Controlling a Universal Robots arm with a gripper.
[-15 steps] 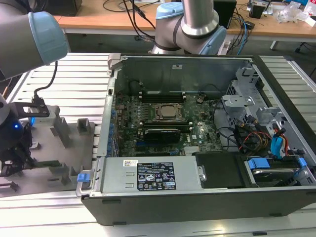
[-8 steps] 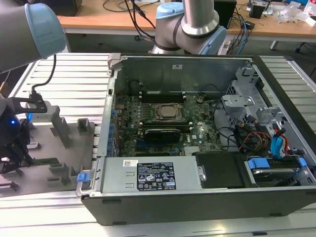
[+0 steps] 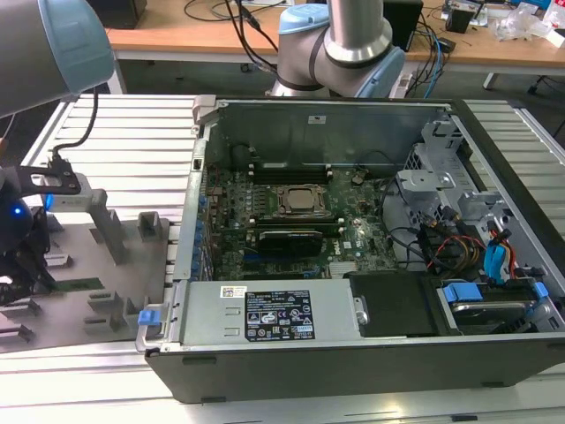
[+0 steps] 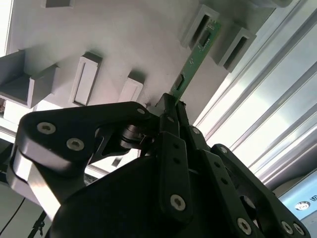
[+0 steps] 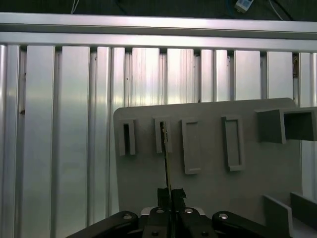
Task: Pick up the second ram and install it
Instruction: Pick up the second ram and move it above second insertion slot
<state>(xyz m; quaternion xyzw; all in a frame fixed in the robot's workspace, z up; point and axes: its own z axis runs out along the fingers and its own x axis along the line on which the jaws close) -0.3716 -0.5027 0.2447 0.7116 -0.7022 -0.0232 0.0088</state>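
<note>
Ribbed aluminium counter (image 3: pixel 115 141) underneath, carrying one grey fixture plate (image 5: pixel 213 188) and, at the exterior view's right, one open computer case (image 3: pixel 353 349) with its motherboard (image 3: pixel 300 221) bare. Counted in the first wrist view: four slotted holders (image 5: pixel 233 144) in a row on the plate, one larger open block (image 5: pixel 285 125) past the row's end, one second ram (image 5: pixel 167 158). Shows edge-on there as a thin line, far end clear above a holder with one neighbour on one side and two on the other. Jaws clenched down to the board's thickness, fingertips (image 5: pixel 162 194) grasping the near end of the second ram. Likewise in the second wrist view: second ram (image 4: pixel 190 64) running green from the black tips out above its holder. All of it over the plate, well apart from the case.
</note>
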